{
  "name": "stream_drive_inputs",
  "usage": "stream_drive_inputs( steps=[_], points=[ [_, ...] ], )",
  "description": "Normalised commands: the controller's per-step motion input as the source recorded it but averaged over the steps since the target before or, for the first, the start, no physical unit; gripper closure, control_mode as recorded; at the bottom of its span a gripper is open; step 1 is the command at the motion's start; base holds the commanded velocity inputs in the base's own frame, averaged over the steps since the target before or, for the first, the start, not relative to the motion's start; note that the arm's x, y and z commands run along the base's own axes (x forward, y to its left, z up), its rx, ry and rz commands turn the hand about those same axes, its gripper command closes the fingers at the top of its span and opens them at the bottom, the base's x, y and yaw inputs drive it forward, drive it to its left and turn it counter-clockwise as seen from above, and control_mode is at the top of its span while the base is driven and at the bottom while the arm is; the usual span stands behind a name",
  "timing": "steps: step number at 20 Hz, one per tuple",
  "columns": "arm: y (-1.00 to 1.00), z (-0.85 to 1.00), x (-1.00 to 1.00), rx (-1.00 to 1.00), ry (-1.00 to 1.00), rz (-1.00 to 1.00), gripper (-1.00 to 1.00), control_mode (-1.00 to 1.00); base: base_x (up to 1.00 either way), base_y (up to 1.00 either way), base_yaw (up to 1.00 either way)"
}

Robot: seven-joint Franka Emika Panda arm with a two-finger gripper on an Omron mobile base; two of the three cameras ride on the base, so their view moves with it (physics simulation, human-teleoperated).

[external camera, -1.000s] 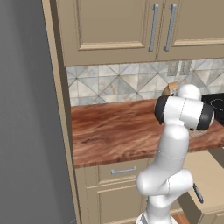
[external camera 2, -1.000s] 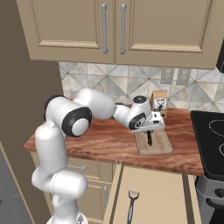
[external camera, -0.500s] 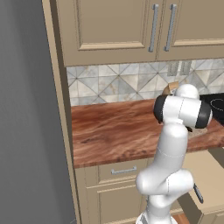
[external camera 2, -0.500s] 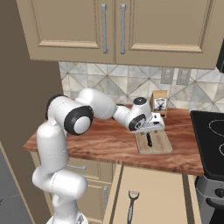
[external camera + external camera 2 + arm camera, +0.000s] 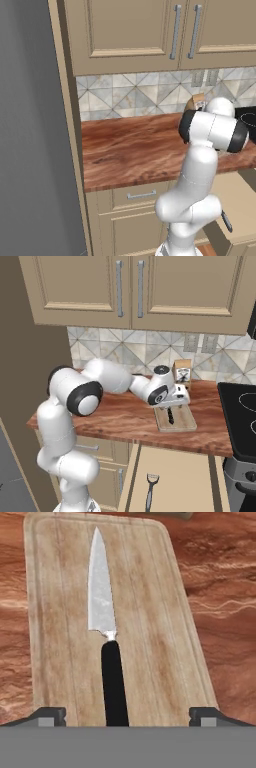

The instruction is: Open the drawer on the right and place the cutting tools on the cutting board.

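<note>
A knife (image 5: 107, 637) with a black handle and a silver blade lies flat on the light-wood cutting board (image 5: 150, 612), lengthwise along the grain. My gripper (image 5: 126, 716) hovers just above the handle end, open, its two fingertips (image 5: 47, 714) wide to either side and touching nothing. In the right base view the gripper (image 5: 173, 406) hangs over the cutting board (image 5: 186, 420) and the knife (image 5: 171, 416) on the counter. Below, the drawer (image 5: 190, 476) is pulled out, and another dark-handled tool (image 5: 149, 492) lies in it. The drawer (image 5: 235, 192) also appears behind the arm.
A small brown paper bag (image 5: 182, 372) stands right behind the board against the tiled wall. A black stovetop (image 5: 240, 411) borders the counter on the right. Upper cabinets (image 5: 135, 286) hang overhead. The open drawer juts out below the counter edge.
The gripper is open; the knife still lies on the cutting board. The arm has hardly moved.
</note>
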Motion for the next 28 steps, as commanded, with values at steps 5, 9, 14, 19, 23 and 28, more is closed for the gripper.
stream_drive_inputs(
  steps=[5, 9, 14, 19, 23, 28],
  points=[
    [0.0, 0.21, -0.99, 0.0, 0.0, -0.01, -1.0, -1.0, 0.0, 0.0, 0.0],
    [0.0, 0.24, -1.0, 0.01, 0.0, -0.04, -1.0, -1.0, 0.0, 0.0, 0.0],
    [0.0, 0.47, -0.99, 0.05, 0.0, -0.07, -1.0, -1.0, 0.0, 0.0, 0.0],
    [0.1, 0.2, -0.89, 0.05, 0.05, 0.0, -1.0, -1.0, 0.0, 0.0, 0.0],
    [0.11, 0.0, -0.42, 0.13, 0.04, 0.0, -1.0, -1.0, 0.0, 0.0, 0.0],
    [0.0, 0.0, 0.0, 0.06, 0.0, 0.0, -1.0, -1.0, 0.0, 0.0, 0.0]
  ],
)
